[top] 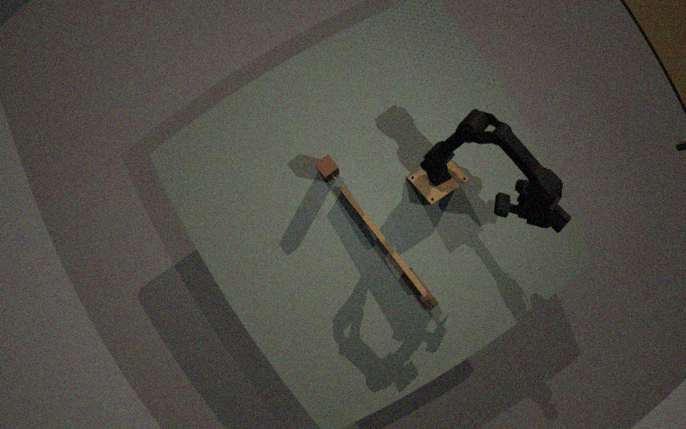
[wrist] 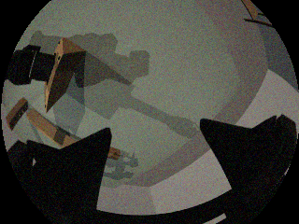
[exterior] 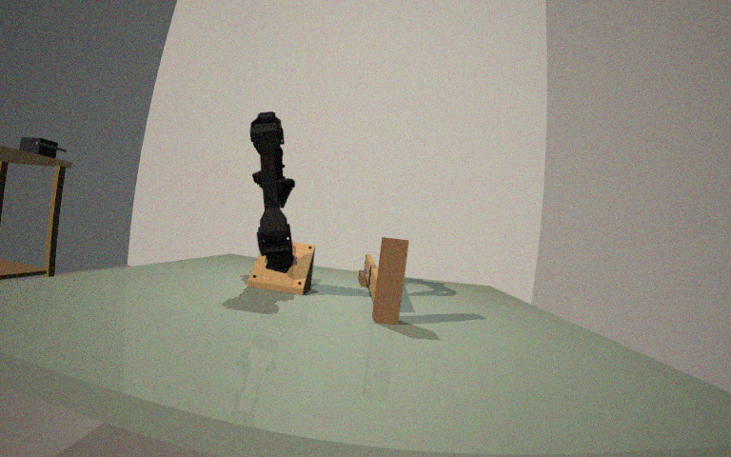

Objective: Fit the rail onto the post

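The rail (top: 385, 247) is a long, thin stick of solid wood, so I'd expect it to be stiff and fairly light, but awkward: grab it anywhere near the middle and the ends will want to swing. Probably not slippery, and not something you'd worry about breaking. Since the far end has to stay in the bracket while the near end lifts onto the pegs, my pick is to take it across its narrow width close to the post (top: 327, 167) end.

Right now the rail lies diagonally on the counter (top: 253, 202), one end just beside the post, the other down at the low block (top: 430, 302). The gripper (top: 511, 206) is well off to the side of its own base (top: 437, 183), nowhere near the rail, fingers spread about as wide as they go and holding nothing.

The top view gives the whole layout and the rail's full length. The side view mostly hides the rail behind the post (exterior: 389, 280) but shows how tall the post is. The wrist view catches the rail partly hidden behind the left finger; pegs I can't make out anywhere.
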Controlling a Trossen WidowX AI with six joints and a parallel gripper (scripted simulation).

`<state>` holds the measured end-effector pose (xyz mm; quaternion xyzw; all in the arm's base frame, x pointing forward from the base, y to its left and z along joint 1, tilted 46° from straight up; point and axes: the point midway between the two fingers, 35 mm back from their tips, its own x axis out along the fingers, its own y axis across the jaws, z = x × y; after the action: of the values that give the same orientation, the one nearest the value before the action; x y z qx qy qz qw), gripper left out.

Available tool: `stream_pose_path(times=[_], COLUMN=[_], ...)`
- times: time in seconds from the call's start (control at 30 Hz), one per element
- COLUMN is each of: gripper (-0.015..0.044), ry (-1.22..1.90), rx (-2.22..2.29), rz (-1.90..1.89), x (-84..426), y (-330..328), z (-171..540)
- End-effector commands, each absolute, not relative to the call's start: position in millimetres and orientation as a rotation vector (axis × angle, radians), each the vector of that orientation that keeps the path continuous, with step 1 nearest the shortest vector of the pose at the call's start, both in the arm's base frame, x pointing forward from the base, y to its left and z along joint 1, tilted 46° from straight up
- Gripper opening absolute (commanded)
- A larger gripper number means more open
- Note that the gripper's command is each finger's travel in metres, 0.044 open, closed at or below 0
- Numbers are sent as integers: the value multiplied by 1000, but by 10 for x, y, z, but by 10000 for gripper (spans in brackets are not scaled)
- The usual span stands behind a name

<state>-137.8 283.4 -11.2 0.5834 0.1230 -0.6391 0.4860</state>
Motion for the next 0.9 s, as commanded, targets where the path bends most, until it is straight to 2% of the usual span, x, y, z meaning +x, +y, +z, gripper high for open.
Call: stream_pose_path(times=[0.0, 0.23, 0.47, 0.67, 0.87], gripper=[440, 440, 440, 440, 440], ry=[130, -338, -934, -1526, -2129], rx=[1633, 2031, 2355, 2537, 2588], rz=[-1637, -1741, -1708, -1527, -1182], x=[-748, 576, 1711, 2391, 2737], y=[3005, 2951, 2337, 1505, 551], z=[-31, 94, 279, 455, 635])
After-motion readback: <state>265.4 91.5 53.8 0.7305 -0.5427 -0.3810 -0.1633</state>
